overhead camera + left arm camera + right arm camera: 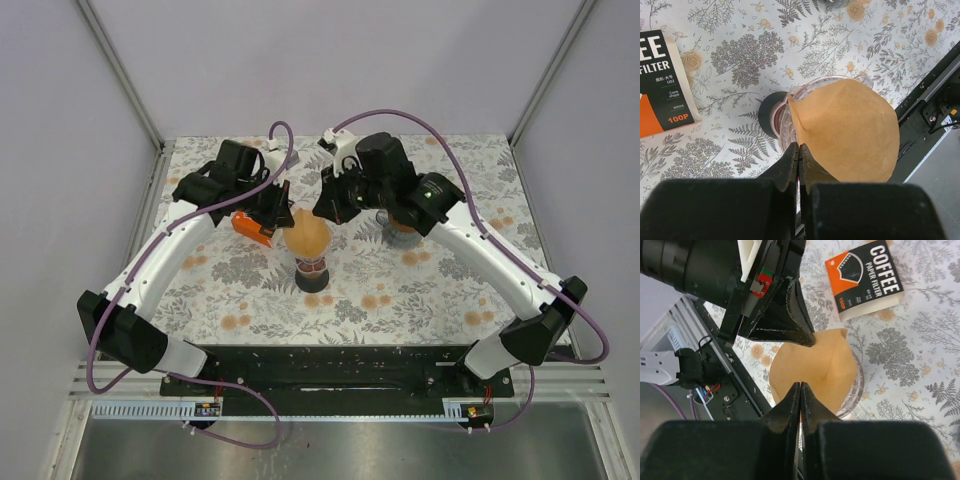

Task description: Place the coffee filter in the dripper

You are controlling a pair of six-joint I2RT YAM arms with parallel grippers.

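Floral table (420, 290) under both arms. Left gripper (799, 150) pinches an edge of the coffee filter (850, 130) (brown cone), which stands proud in the dripper (825, 80) just beyond the fingertips. Seating step, I judge; next move calls for letting go and pressing it down.

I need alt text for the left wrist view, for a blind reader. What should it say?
A brown paper coffee filter stands in the clear dripper, its near edge pinched by the shut left gripper. A box of filters lies at left on the floral table.
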